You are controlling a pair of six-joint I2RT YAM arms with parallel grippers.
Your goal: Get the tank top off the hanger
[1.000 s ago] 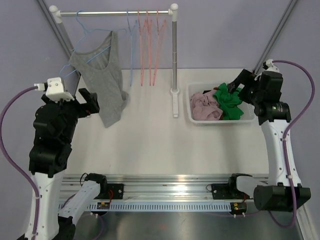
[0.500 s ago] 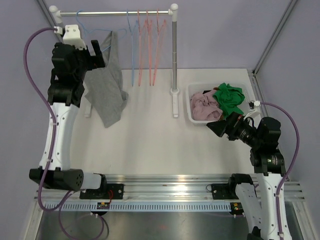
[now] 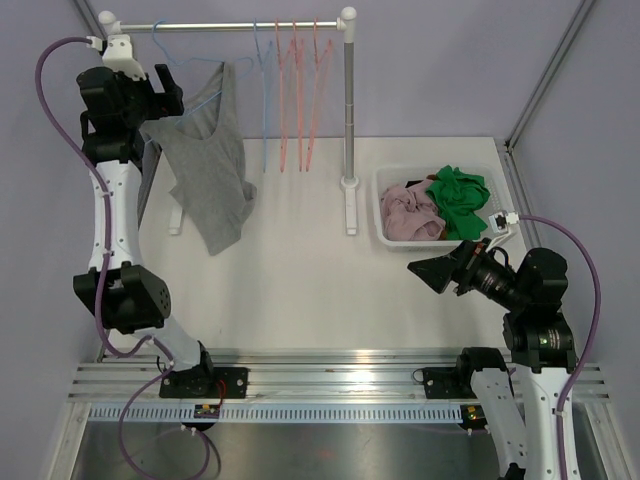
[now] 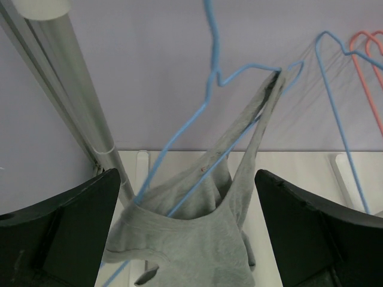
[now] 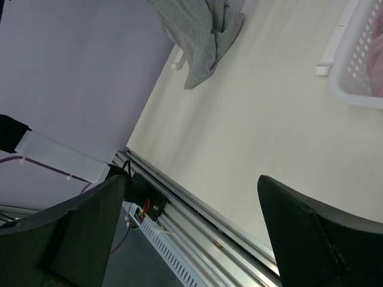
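At the upper left of the top view, your tank top (image 3: 205, 170) hangs on a blue hanger (image 4: 212, 36) hooked over the rail (image 3: 230, 25). One strap sits at the hanger's right tip in the left wrist view, and the lower wire passes through the neck opening. The grey cloth drapes down, and its bottom corner reaches the table (image 3: 300, 290) beside the rack's left foot.

Your left gripper (image 4: 188, 230) is up at the garment's shoulder, jaws spread wide with the top framed between them; it grips nothing.

Further right on the rail hang another blue hanger (image 3: 262, 100) and some pink hangers (image 3: 297, 90), all bare.

Right of the rack's post, a white basket (image 3: 382, 200) holds pink (image 3: 408, 212) and green (image 3: 460, 200) clothes.

Your right gripper (image 3: 430, 272) sits below the basket in the top view, pointing left over the table, jaws wide apart and empty.
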